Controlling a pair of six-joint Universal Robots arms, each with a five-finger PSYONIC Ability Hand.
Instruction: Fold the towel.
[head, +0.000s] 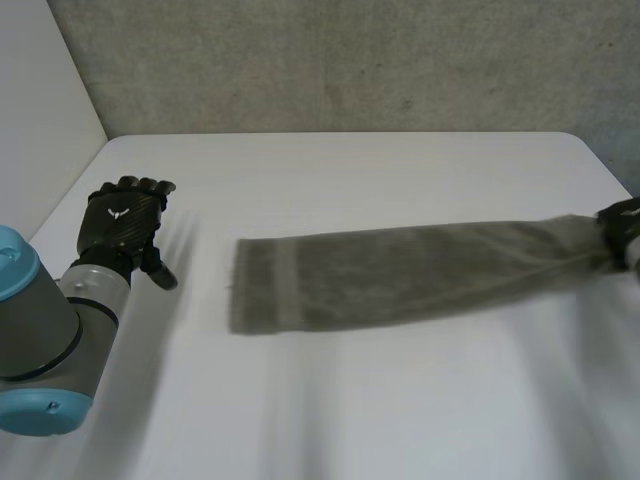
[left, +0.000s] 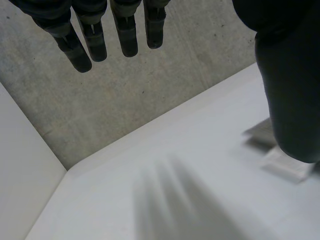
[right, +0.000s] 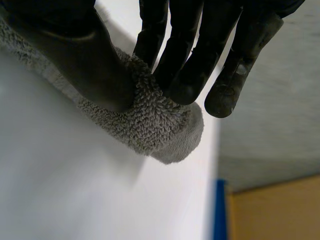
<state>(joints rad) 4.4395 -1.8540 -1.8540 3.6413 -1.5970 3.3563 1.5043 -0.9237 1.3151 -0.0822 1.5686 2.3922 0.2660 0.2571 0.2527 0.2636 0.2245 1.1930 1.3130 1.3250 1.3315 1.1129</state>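
Observation:
A grey-green towel lies as a long strip across the white table, its left end flat near the middle. My right hand is at the table's right edge, on the towel's right end. In the right wrist view that hand pinches the towel's end between thumb and fingers, the cloth bunched under them. My left hand hovers at the table's left side, well apart from the towel. Its fingers hang straight and hold nothing.
A grey concrete wall rises behind the table. A white panel stands at the left. Past the table's right edge the right wrist view shows a blue strip and tan floor.

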